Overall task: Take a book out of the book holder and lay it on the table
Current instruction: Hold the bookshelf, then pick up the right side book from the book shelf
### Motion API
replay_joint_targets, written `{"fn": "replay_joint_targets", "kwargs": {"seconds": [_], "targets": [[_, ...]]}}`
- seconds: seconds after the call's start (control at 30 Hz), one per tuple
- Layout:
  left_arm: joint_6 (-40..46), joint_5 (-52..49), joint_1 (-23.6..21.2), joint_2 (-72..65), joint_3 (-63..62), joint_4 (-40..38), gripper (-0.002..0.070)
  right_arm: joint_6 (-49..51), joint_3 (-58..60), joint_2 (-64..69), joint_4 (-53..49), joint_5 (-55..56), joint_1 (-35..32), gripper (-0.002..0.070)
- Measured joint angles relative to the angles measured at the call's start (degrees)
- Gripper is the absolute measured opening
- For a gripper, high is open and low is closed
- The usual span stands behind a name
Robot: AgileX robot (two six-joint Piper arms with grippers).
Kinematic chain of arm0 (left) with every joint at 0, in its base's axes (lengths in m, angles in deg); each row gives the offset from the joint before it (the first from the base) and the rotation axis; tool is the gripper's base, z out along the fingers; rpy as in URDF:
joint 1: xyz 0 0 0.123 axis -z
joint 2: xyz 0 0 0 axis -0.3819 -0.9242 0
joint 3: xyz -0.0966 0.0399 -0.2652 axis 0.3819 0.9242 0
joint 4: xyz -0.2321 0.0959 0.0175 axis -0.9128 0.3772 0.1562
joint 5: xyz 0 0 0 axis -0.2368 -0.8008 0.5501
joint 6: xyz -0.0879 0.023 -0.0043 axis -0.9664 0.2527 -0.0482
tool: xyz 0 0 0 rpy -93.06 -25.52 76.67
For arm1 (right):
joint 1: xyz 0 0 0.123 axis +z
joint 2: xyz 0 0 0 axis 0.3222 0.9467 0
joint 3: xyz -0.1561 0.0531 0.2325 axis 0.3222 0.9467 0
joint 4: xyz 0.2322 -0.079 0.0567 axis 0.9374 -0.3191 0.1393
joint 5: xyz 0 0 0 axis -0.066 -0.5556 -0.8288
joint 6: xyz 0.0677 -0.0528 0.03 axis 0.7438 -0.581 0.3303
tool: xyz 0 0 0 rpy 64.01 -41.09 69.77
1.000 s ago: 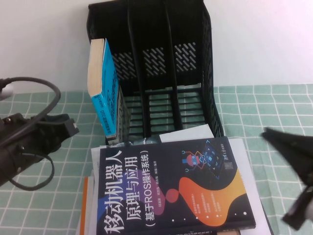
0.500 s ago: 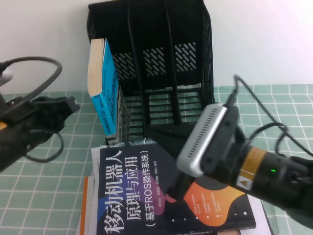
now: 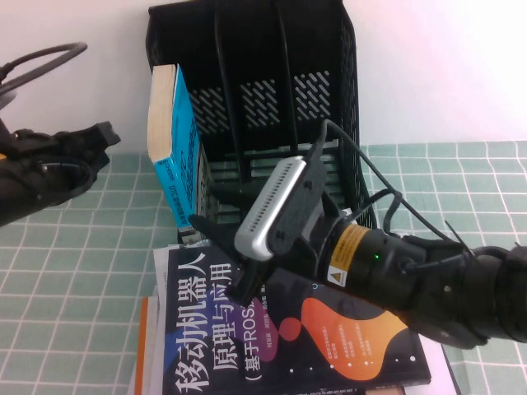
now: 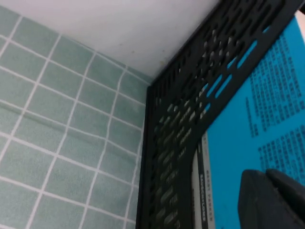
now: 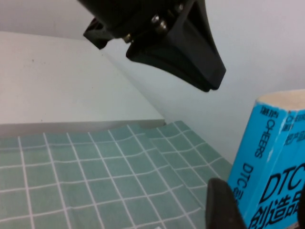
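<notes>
The black three-slot book holder point(image 3: 272, 107) stood upright at the back of the table point(image 3: 74, 288), against a white wall, its slatted base and vented back plain to see. Its leftmost slot held the one book in the rack: the thick cyan paperback point(image 3: 177, 148), standing on end and leaning slightly, cream page edges facing up and the cyan spine facing forward. The middle and right slots showed only bare black slats. In front of the holder, a dark navy book point(image 3: 247, 329) with orange shapes and a white Chinese title lay flat on top of some white sheets on the green gridded cloth. The right gripper point(image 3: 216, 229) reached in from the lower right across the navy book, its tip just in front of the holder's left slot near the lower part of the cyan book; in the right wrist view its fingers point(image 5: 190, 52) stood apart with nothing between them, and the book's spine point(image 5: 267, 162) reading "DTC" rose beside the lower finger, not touching as far as could be seen. The left gripper point(image 3: 99, 140) hovered at the left, near the holder's outer wall; its fingers were closed. The left wrist view looked through the holder's perforated side point(image 4: 190, 119) at the cyan cover point(image 4: 257, 129) inside.
</notes>
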Motion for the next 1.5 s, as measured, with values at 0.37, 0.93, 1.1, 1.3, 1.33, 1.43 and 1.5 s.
{"fn": "replay_joint_targets", "kwargs": {"seconds": [0.37,0.93,1.1,1.3,1.33,1.43,1.5], "targets": [[14.23,-8.21,1.34,-5.02,-5.03,-17.62,-0.0002,0.0,-3.88,5.3,5.0,-0.43,0.0,0.0384],[39.72,-14.14,1.34,-5.59,-5.82,-45.47,-0.0003,3.11,-9.47,9.83,16.06,-1.45,0.0,0.0526],[40.49,-14.14,1.34,-5.59,-5.82,-46.1,-0.0003,5.96,-12.66,11.72,16.17,-1.87,0.0,0.0526],[41.4,-14.14,1.34,-5.59,-5.82,-46.1,-0.0003,9.07,-14.21,14.15,15.75,-3.25,0.0,0.0526],[41.53,-14.14,1.34,-5.59,-5.82,-46.1,-0.0003,9.2,-14.21,14.4,15.75,-3.77,0.0,0.0526],[41.88,-14.14,1.34,-5.59,-5.82,-46.72,-0.0003,9.42,-14.21,14.77,15.75,-4.33,0.0,0.0484],[41.98,-14.14,1.34,-5.59,-5.82,-47.14,-0.0003,9.42,-14.21,14.77,15.75,-4.12,0.0,0.0394]]}}
